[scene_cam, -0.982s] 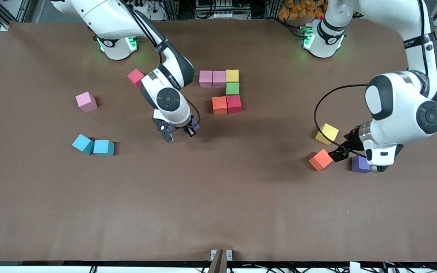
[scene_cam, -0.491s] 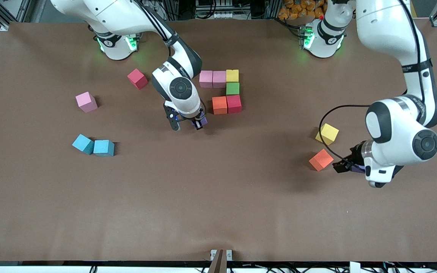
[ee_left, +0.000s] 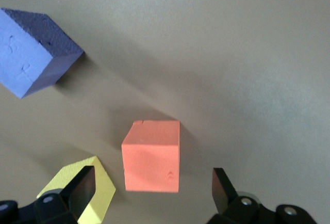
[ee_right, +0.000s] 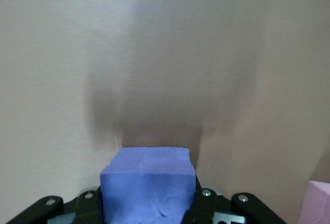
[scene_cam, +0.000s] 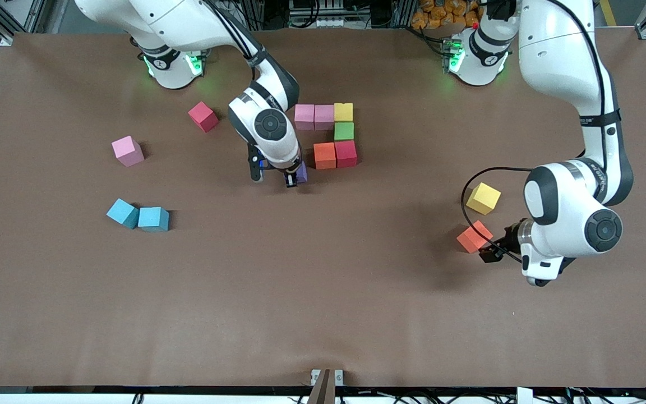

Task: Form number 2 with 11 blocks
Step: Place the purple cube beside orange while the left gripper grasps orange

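Right gripper point(scene_cam: 292, 178) clamps a matte purple foam cube point(scene_cam: 301, 172), carried closer to the partial number 2 point(scene_cam: 334, 134), at its 8 o'clock. Left gripper point(ee_left: 152, 190), jaws spread and empty, has shifted, seemingly over the orange cube point(ee_left: 151, 155).

Purple block point(ee_left: 33, 51) and yellow block point(ee_left: 87, 195) cut by left wrist view edge

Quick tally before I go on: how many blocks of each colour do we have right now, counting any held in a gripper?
Pink blocks: 3
Yellow blocks: 2
Orange blocks: 2
Red blocks: 2
Teal blocks: 2
Purple blocks: 2
Green blocks: 1
Total: 14
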